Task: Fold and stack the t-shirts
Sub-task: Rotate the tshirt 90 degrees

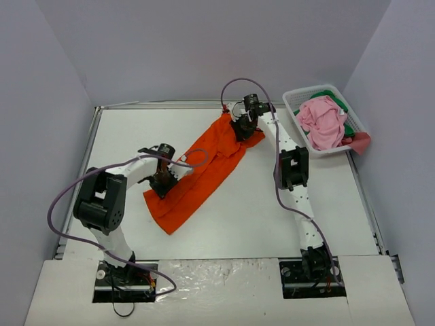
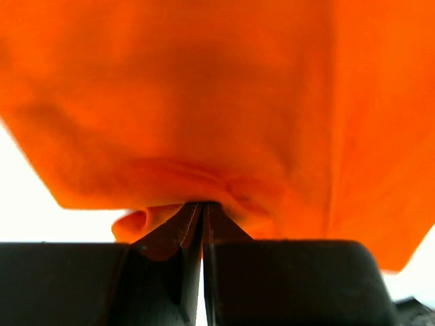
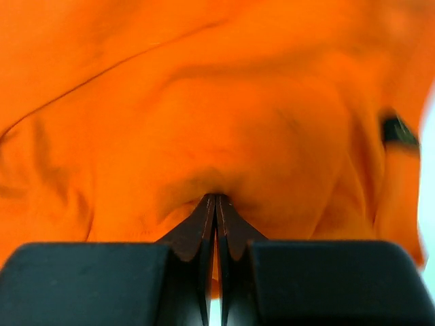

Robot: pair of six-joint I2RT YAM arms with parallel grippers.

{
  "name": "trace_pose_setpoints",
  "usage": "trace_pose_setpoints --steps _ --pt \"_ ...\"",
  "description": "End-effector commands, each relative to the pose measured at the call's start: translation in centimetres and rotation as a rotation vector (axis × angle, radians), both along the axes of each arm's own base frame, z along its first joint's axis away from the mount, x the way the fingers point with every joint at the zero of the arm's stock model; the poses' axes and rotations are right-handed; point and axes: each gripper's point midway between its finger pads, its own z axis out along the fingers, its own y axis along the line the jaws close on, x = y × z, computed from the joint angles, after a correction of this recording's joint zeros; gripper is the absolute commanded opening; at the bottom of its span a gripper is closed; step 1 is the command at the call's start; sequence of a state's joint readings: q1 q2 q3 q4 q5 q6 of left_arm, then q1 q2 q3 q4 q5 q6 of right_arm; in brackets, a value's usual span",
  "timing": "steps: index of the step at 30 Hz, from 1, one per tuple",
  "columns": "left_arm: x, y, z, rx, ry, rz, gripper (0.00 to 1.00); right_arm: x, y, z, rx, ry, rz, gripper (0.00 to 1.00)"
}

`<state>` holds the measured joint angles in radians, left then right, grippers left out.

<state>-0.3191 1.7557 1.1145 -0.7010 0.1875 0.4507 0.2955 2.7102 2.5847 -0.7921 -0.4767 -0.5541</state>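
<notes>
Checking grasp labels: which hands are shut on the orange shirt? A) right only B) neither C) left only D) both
D: the wrist views show the left hand and the right hand each closed, with the orange shirt bunched and pinched at the tips.

Plain orange t-shirt (image 1: 194,190); pink t-shirt (image 1: 323,122); white basket (image 1: 292,109)

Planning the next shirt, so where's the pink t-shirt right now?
In the top view, the pink t-shirt lies in the white basket at the far right, atop a green cloth.
</notes>
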Motion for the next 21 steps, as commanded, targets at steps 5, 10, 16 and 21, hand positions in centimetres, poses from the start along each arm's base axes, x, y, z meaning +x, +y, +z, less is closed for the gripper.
trace_pose_setpoints --steps 5,10,16,21 --pt "-4.9 -5.6 2.2 -0.138 0.181 -0.12 0.02 7.9 -0.4 -1.0 -0.061 -0.296 -0.145 0.0" --pt "-5.3 -8.9 4.2 -0.255 0.154 -0.196 0.02 11.0 -2.0 2.8 -0.129 -0.475 -0.238 0.0" --pt "-3.4 -9.8 10.1 -0.333 -0.006 -0.24 0.02 11.1 -1.8 10.1 -0.084 -0.606 -0.329 0.0" --pt "-2.4 -10.2 16.3 -0.403 -0.124 -0.234 0.02 9.6 -0.2 15.9 -0.034 -0.682 -0.349 0.0"
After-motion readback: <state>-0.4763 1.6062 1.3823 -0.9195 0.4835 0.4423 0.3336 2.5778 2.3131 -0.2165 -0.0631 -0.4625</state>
